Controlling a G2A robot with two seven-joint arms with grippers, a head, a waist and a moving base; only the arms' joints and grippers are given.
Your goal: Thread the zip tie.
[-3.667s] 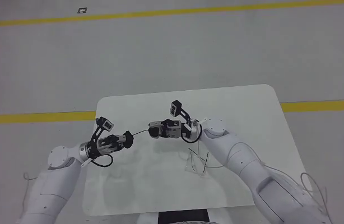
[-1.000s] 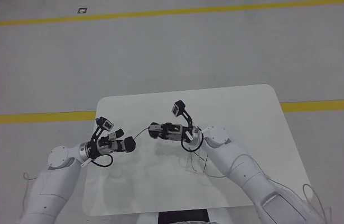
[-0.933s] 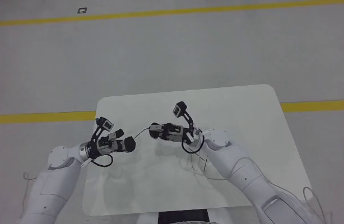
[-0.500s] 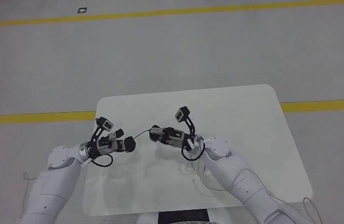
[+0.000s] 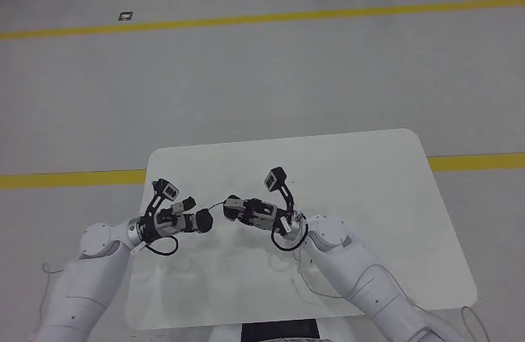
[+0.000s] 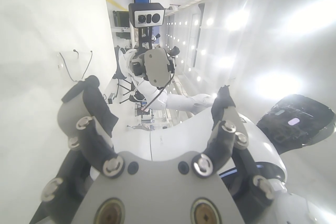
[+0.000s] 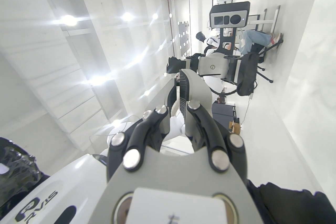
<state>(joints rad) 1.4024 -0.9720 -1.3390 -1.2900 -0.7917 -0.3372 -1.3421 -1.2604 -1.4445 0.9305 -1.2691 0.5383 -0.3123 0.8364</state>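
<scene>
A thin black zip tie (image 5: pixel 216 205) hangs in the air above the white table (image 5: pixel 374 171), between my two grippers. My right gripper (image 5: pixel 231 208) is shut on one end of it. In the right wrist view the ribbed strap (image 7: pixel 181 89) runs out between the closed fingers of the right gripper (image 7: pixel 181 78). My left gripper (image 5: pixel 200 220) faces it from close by. The left wrist view shows the left gripper (image 6: pixel 156 88) open, its fingers (image 6: pixel 89 86) wide apart with nothing between them. The tie's free end points toward the left gripper; whether they touch is unclear.
Spare black zip ties (image 6: pixel 76 62) stand in a clear holder on the table beneath the right arm. The table's front edge (image 5: pixel 245 321) lies just below both arms. Bare tabletop spreads to the right and far side.
The left gripper has shifted right toward the right gripper, narrowing the gap. The right arm has drawn back toward the table's front, still holding the tie.
</scene>
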